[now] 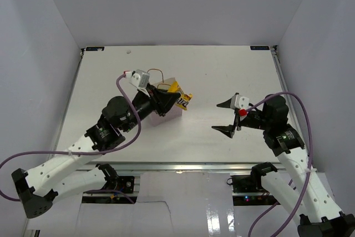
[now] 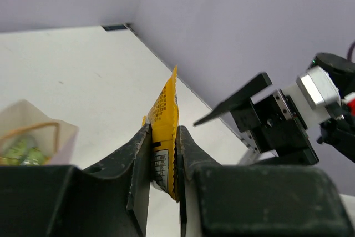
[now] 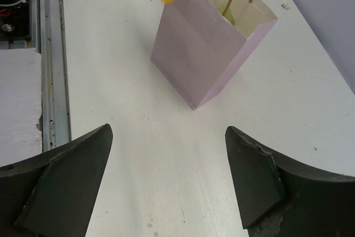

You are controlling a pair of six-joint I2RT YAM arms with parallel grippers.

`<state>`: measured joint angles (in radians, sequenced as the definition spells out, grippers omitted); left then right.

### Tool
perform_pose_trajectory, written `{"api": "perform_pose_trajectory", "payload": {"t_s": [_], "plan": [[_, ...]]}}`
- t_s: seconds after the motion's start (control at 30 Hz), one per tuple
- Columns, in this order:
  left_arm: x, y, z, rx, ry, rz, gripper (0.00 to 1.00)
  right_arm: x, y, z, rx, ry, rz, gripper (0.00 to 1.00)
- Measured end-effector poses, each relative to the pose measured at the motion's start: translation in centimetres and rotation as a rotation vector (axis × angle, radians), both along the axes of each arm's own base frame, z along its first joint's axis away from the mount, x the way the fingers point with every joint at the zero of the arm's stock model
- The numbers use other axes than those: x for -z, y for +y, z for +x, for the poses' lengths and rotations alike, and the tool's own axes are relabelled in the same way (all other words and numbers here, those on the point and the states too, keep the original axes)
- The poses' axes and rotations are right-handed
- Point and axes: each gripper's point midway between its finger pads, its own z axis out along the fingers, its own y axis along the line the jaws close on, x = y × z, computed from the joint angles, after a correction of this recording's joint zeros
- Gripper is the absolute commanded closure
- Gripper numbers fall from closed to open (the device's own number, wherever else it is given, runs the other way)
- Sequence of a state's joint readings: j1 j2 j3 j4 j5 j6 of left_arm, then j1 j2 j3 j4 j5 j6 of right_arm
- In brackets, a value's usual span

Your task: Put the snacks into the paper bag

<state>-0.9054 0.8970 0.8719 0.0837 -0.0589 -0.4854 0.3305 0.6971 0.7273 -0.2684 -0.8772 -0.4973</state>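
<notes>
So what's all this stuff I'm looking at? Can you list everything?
paper bag: one, pale pink with brown cord handles, upright on the table, left of centre.
yellow packet: one, yellow with dark print, held in the air close by the bag's top.
green packet: at least one, lime green, inside the bag.
table: one, white, under everything.
walls: pale grey-lilac, around three sides of the table.
metal rail: one, silver, along the table's near edge.
left arm: one, black and white, jaws shut on the yellow packet.
right arm: one, black and white, jaws open and empty, right of the bag.

Yellow packet above upright pink bag, green packets inside
</notes>
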Motion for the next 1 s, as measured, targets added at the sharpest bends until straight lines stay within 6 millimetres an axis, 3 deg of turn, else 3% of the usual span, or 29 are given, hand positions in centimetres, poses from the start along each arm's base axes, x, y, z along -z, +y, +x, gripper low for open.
{"api": "perform_pose_trajectory", "payload": {"t_s": [0.2, 0.37, 0.5, 0.63, 0.73, 0.87, 1.0], "plan": [[-5.2, 4.1, 1.5, -0.183, -0.183, 0.141, 0.96, 1.3, -1.4, 0.5, 0.041, -0.010, 0.001, 0.11], [-7.1, 6.1, 3.7, -0.316, -0.317, 0.303, 0.96, 2.5, -2.1, 1.1, 0.069, 0.014, -0.006, 0.11], [-5.3, 6.8, 6.8, -0.376, -0.365, 0.472, 0.96, 2.4, -2.4, 1.1, 0.073, 0.009, -0.001, 0.11], [-1.8, 8.7, 11.6, -0.393, -0.328, 0.614, 0.96, 2.2, -2.7, 1.2, 0.085, 0.000, 0.003, 0.11], [0.9, 9.9, 13.8, -0.371, -0.276, 0.681, 0.96, 2.1, -2.9, 1.2, 0.090, -0.005, 0.006, 0.11], [2.5, 8.8, 13.6, -0.258, -0.261, 0.690, 0.95, 2.4, -3.0, 1.2, 0.092, 0.000, 0.008, 0.11], [2.4, 7.8, 12.3, -0.182, -0.286, 0.662, 0.94, 2.4, -3.0, 1.2, 0.089, 0.000, 0.007, 0.11]]}}
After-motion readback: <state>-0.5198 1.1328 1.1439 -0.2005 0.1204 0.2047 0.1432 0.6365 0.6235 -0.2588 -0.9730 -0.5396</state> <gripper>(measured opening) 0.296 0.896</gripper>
